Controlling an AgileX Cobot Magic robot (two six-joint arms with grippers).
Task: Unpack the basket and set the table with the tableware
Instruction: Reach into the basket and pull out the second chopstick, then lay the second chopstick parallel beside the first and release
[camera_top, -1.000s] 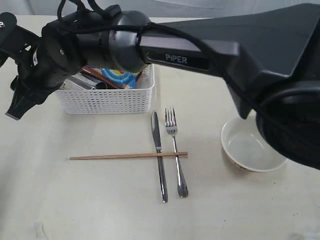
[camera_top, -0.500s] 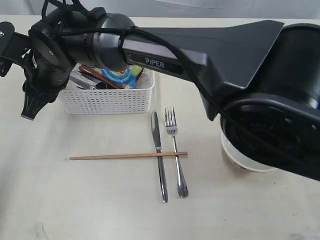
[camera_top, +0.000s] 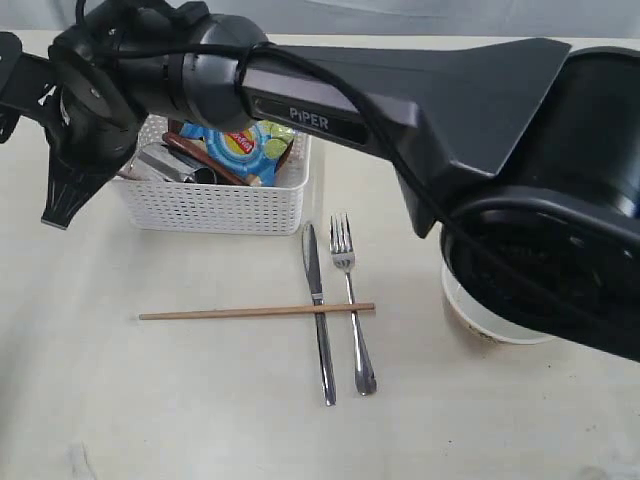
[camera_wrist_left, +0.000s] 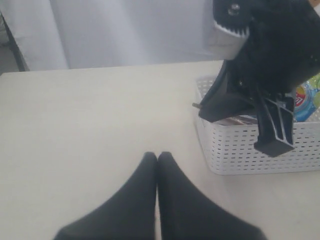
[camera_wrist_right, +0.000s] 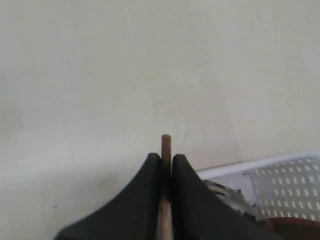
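Observation:
The white basket (camera_top: 215, 205) stands at the back left of the table (camera_top: 150, 400). My right gripper (camera_wrist_right: 165, 159) reaches across to the basket's left end (camera_top: 62, 205) and is shut on a wooden chopstick (camera_wrist_right: 165, 142), whose tip pokes out past the fingertips. Another chopstick (camera_top: 250, 312) lies across the knife (camera_top: 320, 330) and fork (camera_top: 352, 300) in front of the basket. The cream bowl (camera_top: 455, 305) sits at the right, half hidden by the arm. My left gripper (camera_wrist_left: 157, 156) hovers shut and empty over bare table, left of the basket (camera_wrist_left: 250, 150).
A blue chip bag (camera_top: 240, 145), a dark wooden spoon (camera_top: 205, 160) and steel pieces (camera_top: 165, 165) lie in the basket. The right arm's thick black body (camera_top: 450, 110) spans the scene above the table and hides its back right.
My right gripper's jaws have closed on the chopstick at the basket's left end. The arm has shifted slightly up and back. The left gripper shows no movement.

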